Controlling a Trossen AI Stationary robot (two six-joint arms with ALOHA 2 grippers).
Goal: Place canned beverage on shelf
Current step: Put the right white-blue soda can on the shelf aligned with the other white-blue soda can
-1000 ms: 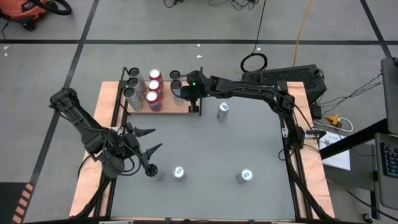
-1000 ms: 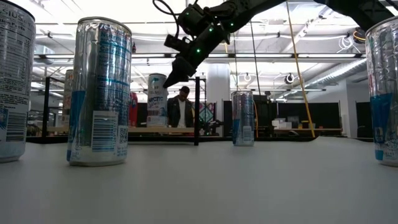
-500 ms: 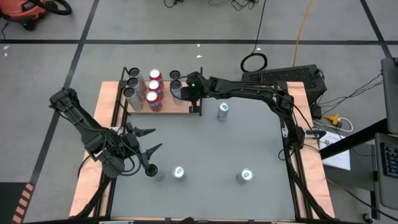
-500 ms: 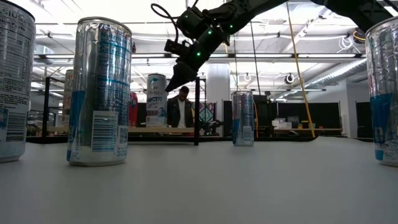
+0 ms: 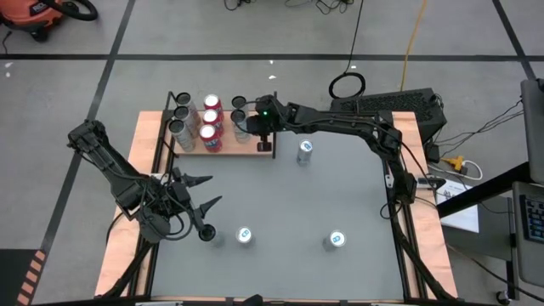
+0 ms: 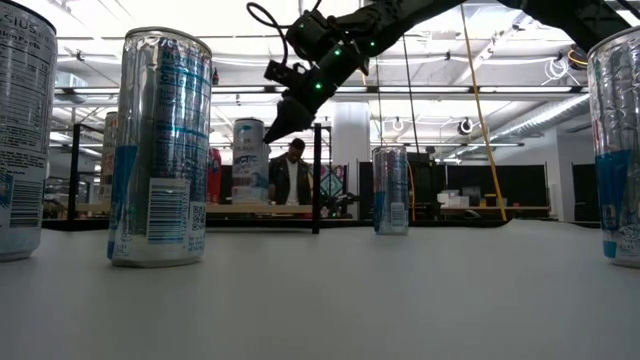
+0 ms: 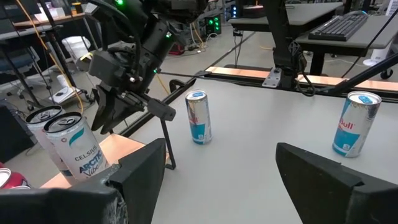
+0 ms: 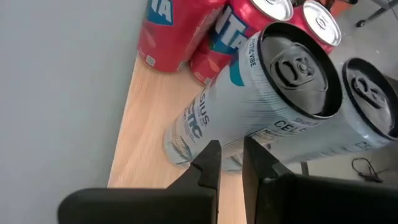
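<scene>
The shelf [image 5: 242, 146], a light wood board with black posts, stands at the table's far left and bears silver cans [image 5: 180, 119], red cans [image 5: 210, 119] and two white Celsius cans. The nearer white can [image 8: 249, 106] [image 6: 249, 160] stands upright on the board. My right gripper [image 5: 252, 127] [image 8: 230, 163] is shut, its tips at that can's side, high up [image 6: 268, 135]. My left gripper [image 5: 212, 190] [image 7: 221, 168] waits open over the table's near left, holding nothing. My right gripper's shut fingertips [image 8: 208, 158] come slanting down from the table's right side and lie at the white can's side wall [image 8: 205, 134]. I cannot tell whether they touch it. The can stands upright on the shelf board.
Four loose cans stand on the grey table: one right of the shelf [image 5: 305, 151], three nearer the front. A black shelf post [image 5: 274, 144] rises just below my right gripper. A person [image 6: 291, 175] shows beyond the table.
</scene>
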